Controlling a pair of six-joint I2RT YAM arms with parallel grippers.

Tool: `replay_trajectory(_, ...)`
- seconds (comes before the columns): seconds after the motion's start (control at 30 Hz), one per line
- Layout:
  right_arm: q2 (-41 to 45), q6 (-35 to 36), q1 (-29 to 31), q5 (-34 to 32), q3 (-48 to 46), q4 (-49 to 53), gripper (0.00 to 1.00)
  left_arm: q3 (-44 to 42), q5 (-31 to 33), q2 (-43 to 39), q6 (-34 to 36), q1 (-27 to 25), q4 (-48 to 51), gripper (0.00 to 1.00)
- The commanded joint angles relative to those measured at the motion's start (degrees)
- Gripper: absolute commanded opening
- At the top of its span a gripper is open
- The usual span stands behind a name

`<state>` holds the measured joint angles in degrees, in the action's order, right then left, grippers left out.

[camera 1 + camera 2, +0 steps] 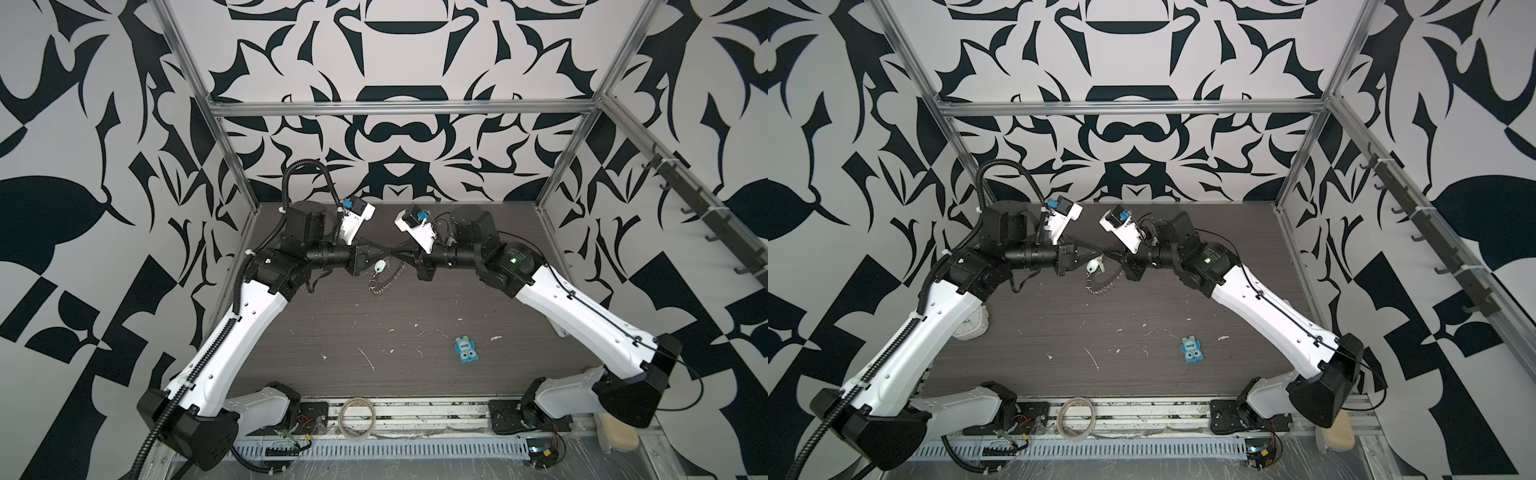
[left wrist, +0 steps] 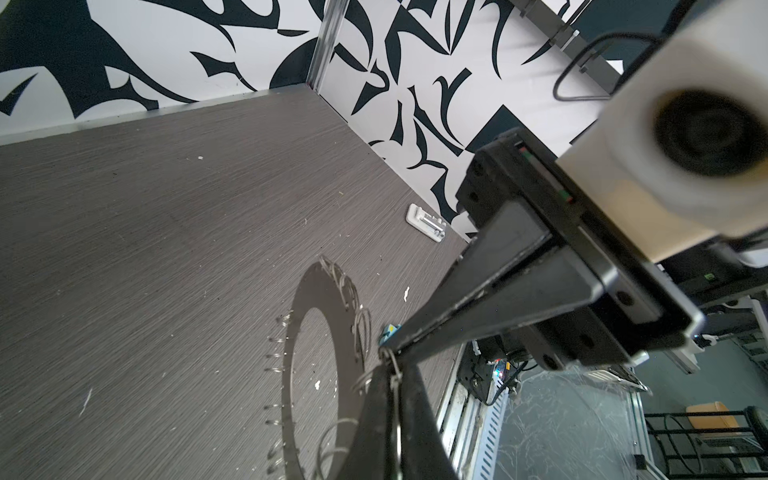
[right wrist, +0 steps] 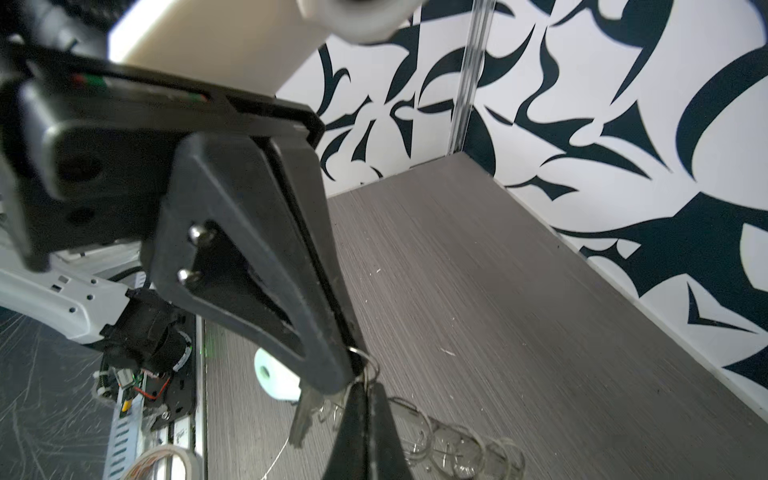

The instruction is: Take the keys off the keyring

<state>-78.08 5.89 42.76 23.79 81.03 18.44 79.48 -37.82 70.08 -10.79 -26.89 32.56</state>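
Both top views: two grippers, left gripper [image 1: 384, 252] and right gripper [image 1: 401, 253], each with fingers pressed together on one split ring [image 3: 365, 359] above the table [image 1: 374, 332]. One keyring [image 1: 388, 277] hangs tilted beneath, with the keys [image 1: 378, 267] (one key, one fob) dangling alongside. One blue packet [image 1: 467, 350] lies well apart.

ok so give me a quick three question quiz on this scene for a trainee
1. Fill in: the left pincer and the right pincer are both ____ (open or shut).
2. True or false: the keys lie flat on the table.
3. Where is the blue packet? A) in the left pincer B) on the table, apart from both pincers C) hanging from the keys

Key: 1 shut, tips meeting at a split ring of the keyring. 2 false, they hang at the pincer tips. 3 B.
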Motion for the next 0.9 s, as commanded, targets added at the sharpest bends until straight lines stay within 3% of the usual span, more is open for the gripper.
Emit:
replay_trajectory(0.0,2.7,-1.8,-0.3,-2.2,-3.3,-11.3,0.00,5.4,-1.8,1.4,0.9,0.3,2.9,0.00)
replay_trajectory(0.6,8.9,1.4,-0.9,-2.4,-20.2,-37.5,0.00,7.1,-5.2,0.2,-2.6,3.5,3.1,0.00)
replay_trajectory(0.87,8.7,-2.1,-1.1,-4.6,-26.2,-52.5,0.00,5.9,-5.7,-0.7,-4.5,5.6,2.1,0.00)
